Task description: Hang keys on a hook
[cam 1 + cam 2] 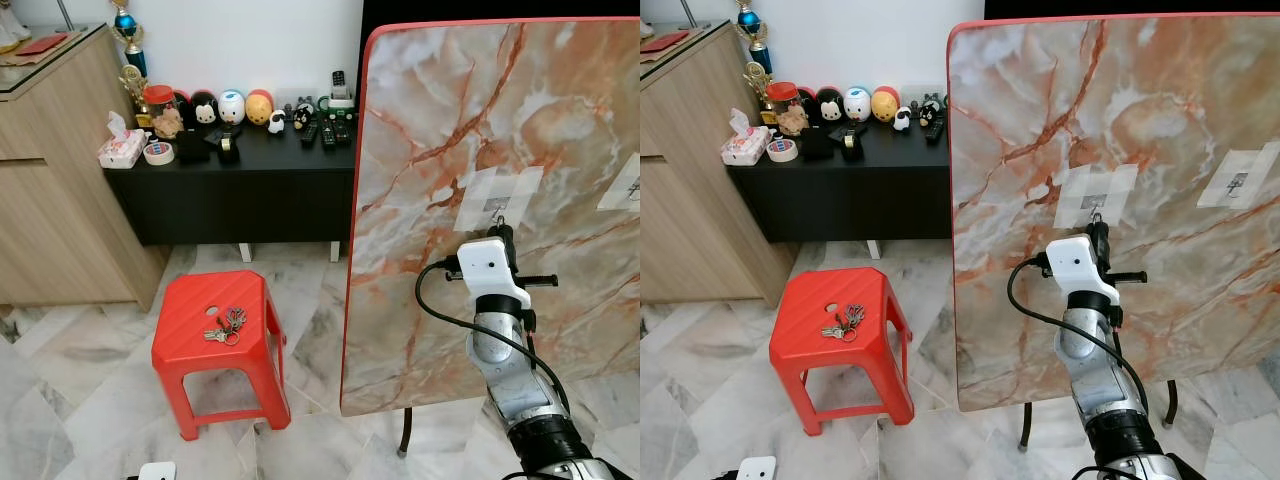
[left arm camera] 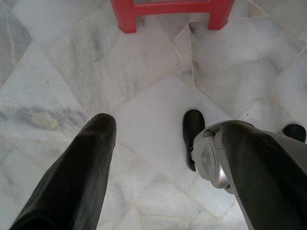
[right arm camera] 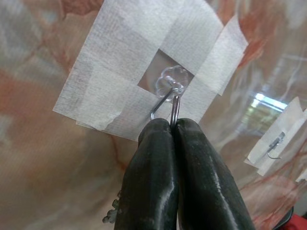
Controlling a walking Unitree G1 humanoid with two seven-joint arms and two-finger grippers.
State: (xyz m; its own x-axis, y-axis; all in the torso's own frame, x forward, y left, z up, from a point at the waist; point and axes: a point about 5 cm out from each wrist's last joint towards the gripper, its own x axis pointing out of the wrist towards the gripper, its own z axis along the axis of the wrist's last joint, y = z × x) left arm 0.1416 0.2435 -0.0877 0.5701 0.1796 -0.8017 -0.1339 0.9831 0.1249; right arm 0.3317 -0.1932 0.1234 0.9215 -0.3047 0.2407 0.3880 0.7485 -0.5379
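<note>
An upright marble board carries a small wire hook with a clear flower-shaped base, fixed on with white tape. My right gripper is raised to this hook. Its fingers are shut on a thin metal key ring whose top touches the hook base. A bit of chain dangles beside the fingers. Another bunch of keys lies on a red plastic stool to the left. My left gripper hangs open over the floor.
A second taped hook sits further right on the board. Behind the stool, a black low cabinet holds toys, remotes and a tissue pack. A wooden cabinet stands at the left. The floor is marble tile.
</note>
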